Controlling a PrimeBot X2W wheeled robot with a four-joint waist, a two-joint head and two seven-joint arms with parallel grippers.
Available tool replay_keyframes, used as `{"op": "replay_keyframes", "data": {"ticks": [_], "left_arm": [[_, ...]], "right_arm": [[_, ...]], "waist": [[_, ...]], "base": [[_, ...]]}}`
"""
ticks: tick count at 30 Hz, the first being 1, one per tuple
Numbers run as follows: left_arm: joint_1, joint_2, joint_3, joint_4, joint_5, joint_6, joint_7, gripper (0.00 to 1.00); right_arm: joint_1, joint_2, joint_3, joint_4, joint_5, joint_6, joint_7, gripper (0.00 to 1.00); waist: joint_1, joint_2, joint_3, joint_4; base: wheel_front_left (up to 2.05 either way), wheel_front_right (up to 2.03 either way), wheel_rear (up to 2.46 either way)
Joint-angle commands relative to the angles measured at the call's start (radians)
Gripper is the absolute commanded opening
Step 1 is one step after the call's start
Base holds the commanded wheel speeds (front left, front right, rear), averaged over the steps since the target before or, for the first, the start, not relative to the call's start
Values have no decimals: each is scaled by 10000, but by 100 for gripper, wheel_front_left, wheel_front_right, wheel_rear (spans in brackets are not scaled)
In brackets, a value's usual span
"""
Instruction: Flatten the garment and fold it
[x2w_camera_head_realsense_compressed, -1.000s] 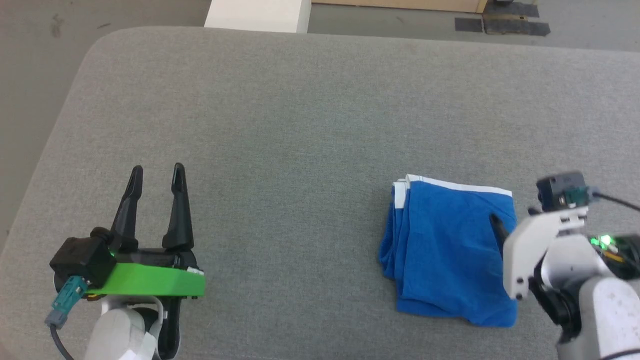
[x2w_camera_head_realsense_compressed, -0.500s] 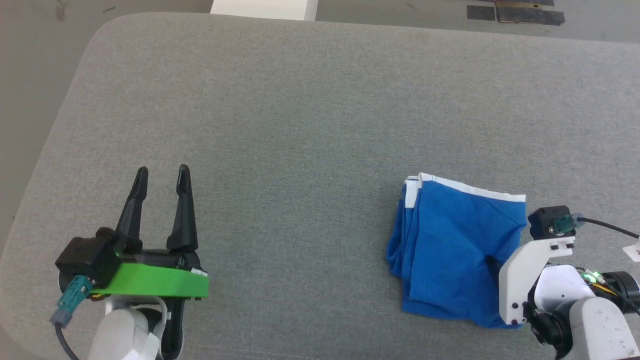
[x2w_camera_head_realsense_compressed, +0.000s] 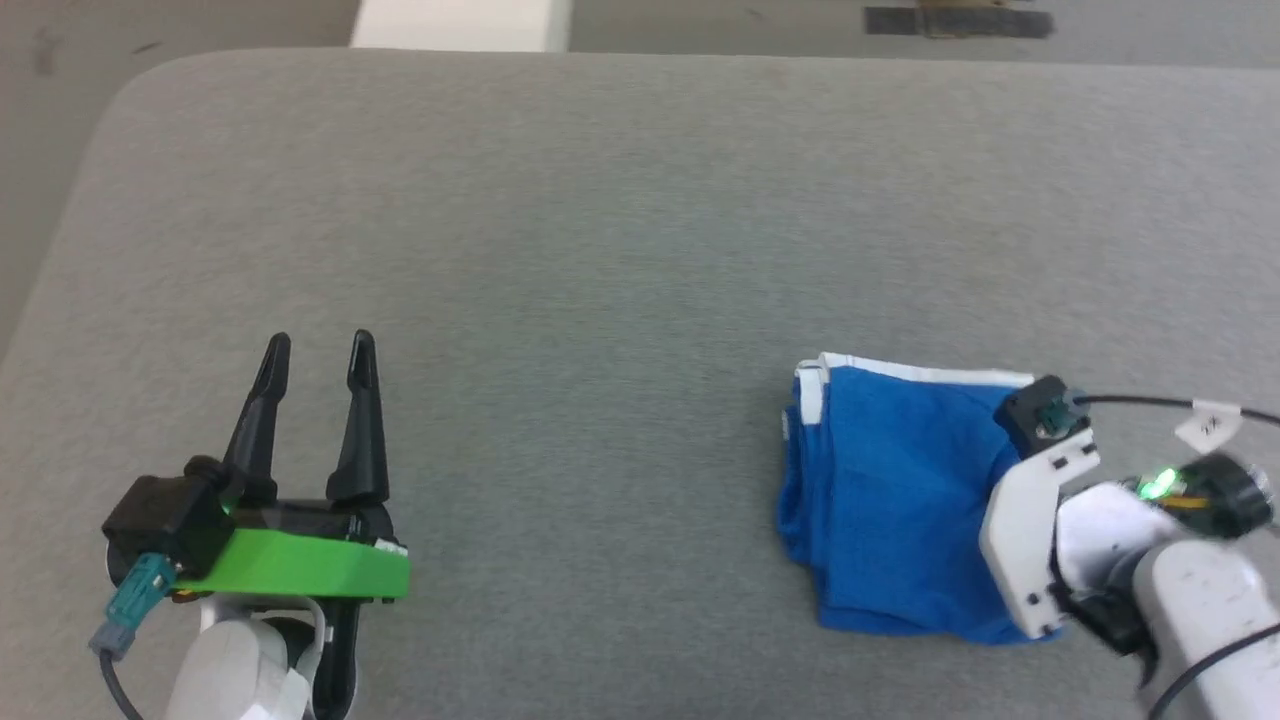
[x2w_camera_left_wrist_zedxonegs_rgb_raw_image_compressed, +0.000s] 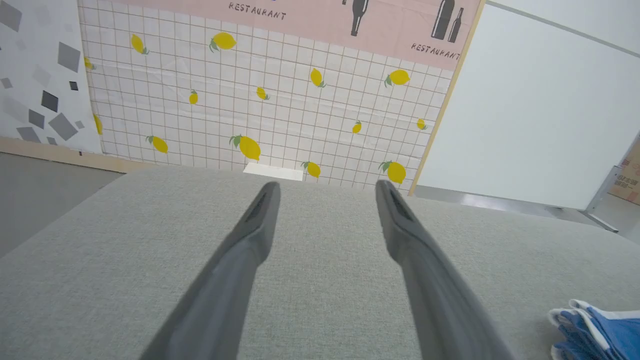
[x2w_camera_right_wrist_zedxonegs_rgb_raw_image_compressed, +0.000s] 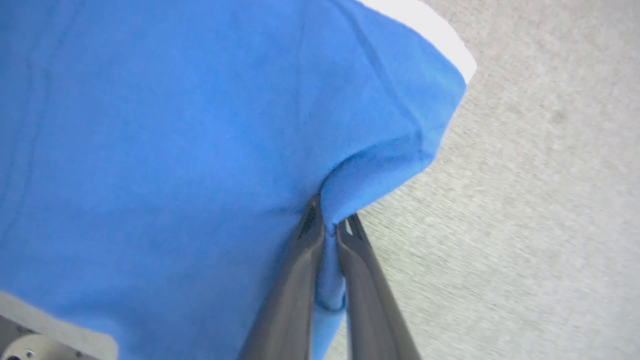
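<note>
Seemingly the garment (x2w_camera_head_realsense_compressed: 890, 500) is folded small, with perhaps one last fold left. The right claw (x2w_camera_right_wrist_zedxonegs_rgb_raw_image_compressed: 331, 215) pinches its edge; the left claw (x2w_camera_head_realsense_compressed: 320, 340) gapes empty.

From overhead the head camera takes in the bench (x2w_camera_head_realsense_compressed: 600, 200), the left wrist camera skims low along it, and the right hugs the shared garment (x2w_camera_right_wrist_zedxonegs_rgb_raw_image_compressed: 150, 125).

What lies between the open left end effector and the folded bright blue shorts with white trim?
Only bare grey woven tabletop lies between the left end effector and the bright blue shorts; the head view shows this.
</note>
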Motion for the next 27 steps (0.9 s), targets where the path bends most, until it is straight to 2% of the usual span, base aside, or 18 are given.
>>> {"op": "replay_keyframes", "data": {"ticks": [1,5,11,15,20,27], "left_arm": [[109,72,58,-112,-30,-71,-36,100],[-32,197,-25,-282,-1,-71,-36,100],[-477,651,-219,-509,18,-71,-36,100],[-776,1123,-383,-679,-59,-71,-36,100],[-933,1695,-262,-904,-26,-71,-35,100],[-924,2383,178,-1638,86,-24,155,100]], "right_arm": [[-402,-645,401,-141,187,-19,136,0],[-1164,-1881,1169,-303,855,-19,290,0],[-2085,-2953,1696,127,1439,-19,-90,0],[-2660,-3317,1592,724,1262,-19,-843,0],[-3212,-3443,1224,1553,708,-19,-1511,0],[-3880,-3638,-388,2738,-180,-19,-2157,0]], "waist": [[0,0,234,-1198],[0,0,699,-2218],[0,0,1616,-3205],[0,0,2390,-3463],[0,0,3229,-3530],[0,0,4256,-3439]], "base": [[0,0,0],[0,0,0],[0,0,0],[0,0,0],[0,0,0],[0,0,0]]}}
